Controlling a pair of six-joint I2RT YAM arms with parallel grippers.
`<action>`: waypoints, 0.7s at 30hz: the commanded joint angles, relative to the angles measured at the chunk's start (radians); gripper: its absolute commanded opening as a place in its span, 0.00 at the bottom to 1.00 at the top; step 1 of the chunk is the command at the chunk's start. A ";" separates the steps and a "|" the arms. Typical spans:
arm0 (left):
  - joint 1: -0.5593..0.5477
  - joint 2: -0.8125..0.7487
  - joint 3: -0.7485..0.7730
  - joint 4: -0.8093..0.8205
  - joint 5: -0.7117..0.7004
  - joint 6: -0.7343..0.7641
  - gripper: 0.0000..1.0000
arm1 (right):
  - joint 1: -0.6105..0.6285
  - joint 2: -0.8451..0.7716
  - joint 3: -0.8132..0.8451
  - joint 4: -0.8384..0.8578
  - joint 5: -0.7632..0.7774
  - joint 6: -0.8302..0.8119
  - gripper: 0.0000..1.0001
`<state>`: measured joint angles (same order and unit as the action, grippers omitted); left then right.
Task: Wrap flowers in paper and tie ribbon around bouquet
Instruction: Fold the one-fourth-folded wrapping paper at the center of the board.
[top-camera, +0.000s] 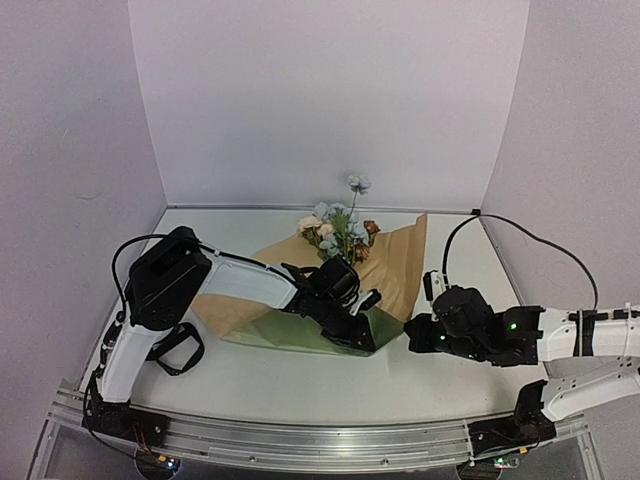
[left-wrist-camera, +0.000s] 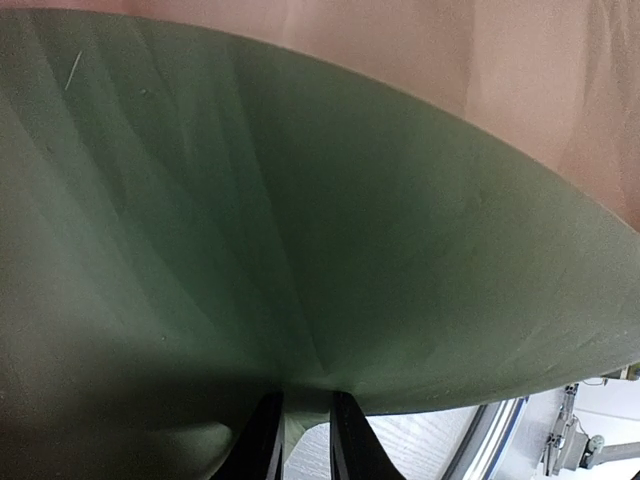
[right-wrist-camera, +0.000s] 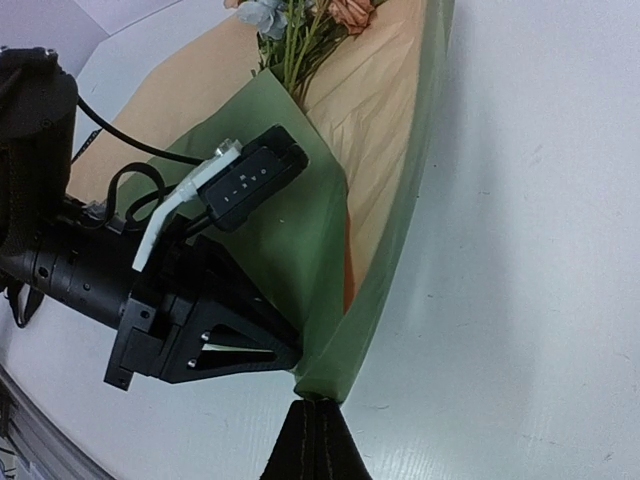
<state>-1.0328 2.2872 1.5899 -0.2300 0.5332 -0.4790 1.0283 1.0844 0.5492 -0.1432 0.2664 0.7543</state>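
The paper lies across the table, tan side up, with an olive-green flap folded over it. The flowers rest on it, blooms toward the back wall and stems running under the flap. My left gripper is slightly open at the near edge of the green flap; in the left wrist view the paper fills the frame above my gripper. My right gripper is shut on the paper's near right corner, just beside the left gripper's fingers. A black band, seemingly the ribbon, lies looped by the left arm.
Grey walls close in the white table on three sides. A metal rail runs along the near edge by the arm bases. The right arm and its cable stretch in from the right.
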 joint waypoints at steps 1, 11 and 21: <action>0.004 0.032 -0.026 -0.006 -0.026 -0.059 0.19 | 0.004 -0.064 -0.005 -0.055 0.068 -0.056 0.00; 0.009 -0.011 0.025 -0.027 -0.017 -0.058 0.19 | 0.003 -0.009 0.082 -0.127 -0.041 -0.131 0.00; 0.055 -0.069 0.077 -0.006 0.056 0.002 0.21 | 0.003 -0.030 0.055 -0.165 -0.041 -0.131 0.00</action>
<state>-1.0101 2.2874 1.5979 -0.2320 0.5556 -0.5208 1.0283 1.0702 0.5949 -0.2733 0.2335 0.6377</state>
